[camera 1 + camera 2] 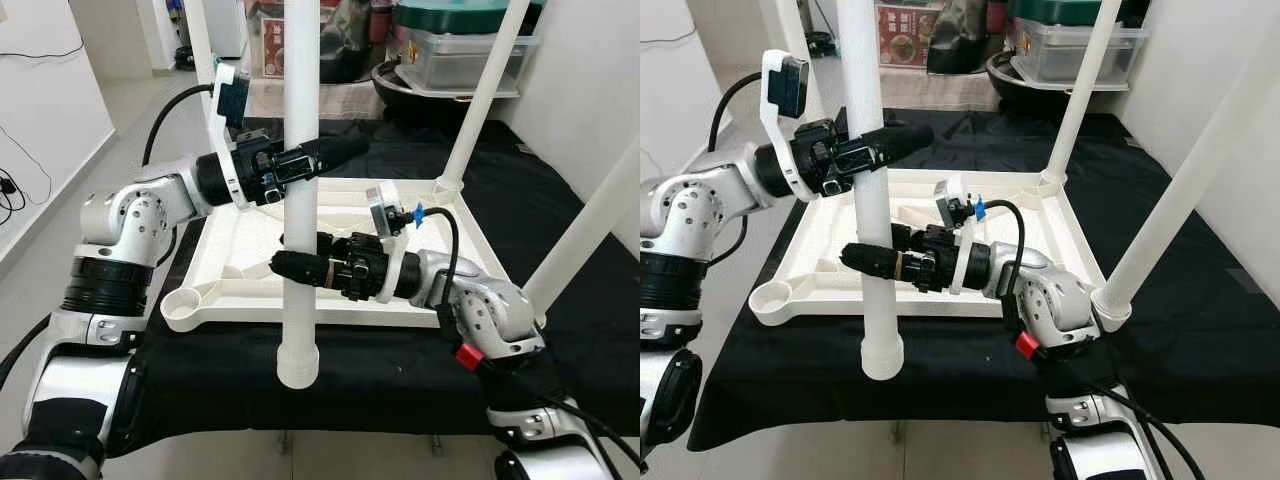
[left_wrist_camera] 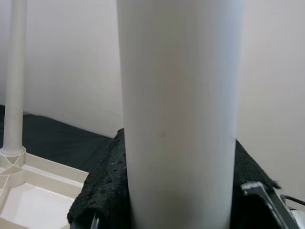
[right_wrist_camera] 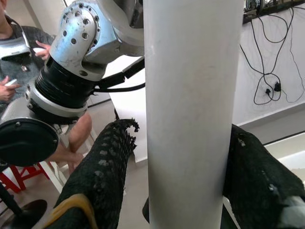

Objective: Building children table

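you get bright, even indoor light in both head views, sharp with no motion blur; the black cloth (image 1: 400,370) swallows detail and the shadows on it barely show. the white leg (image 1: 301,190) reads close to overexposed. in both wrist views that leg sits so near the lens that it looks soft, with the wall behind it hazy

The upturned tabletop (image 1: 240,250) lies on the surface (image 1: 560,350), with three legs (image 1: 480,100) standing in its far and right corners, while the loose leg (image 1: 300,200) stands upright before its near edge, the left hand (image 1: 335,150) above the right hand (image 1: 285,265).
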